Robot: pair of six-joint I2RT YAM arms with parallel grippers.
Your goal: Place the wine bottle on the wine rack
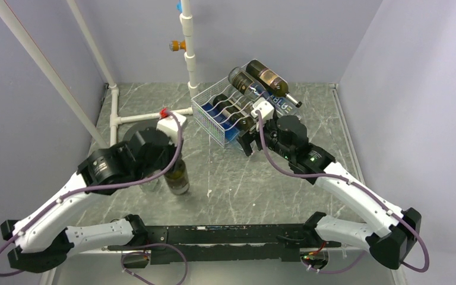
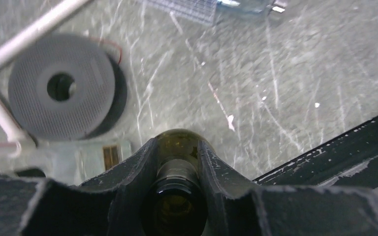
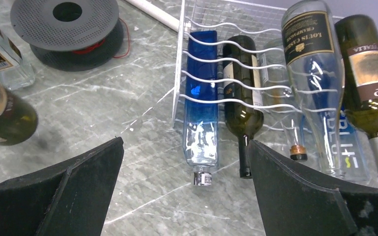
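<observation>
The left gripper [image 2: 177, 156] was clenched around the neck of the wine bottle [image 1: 178, 177], which was near the middle of the table [image 1: 243, 187], left of the wine rack [image 1: 211, 113] and well apart from it; whether its base touched the table could not be told. The right gripper [image 3: 184, 142] hovered released, fingers spread wide, just in front of the rack. A blue bottle [image 3: 200, 98] and a dark bottle [image 3: 243, 88] lay in its lower cradles.
</observation>
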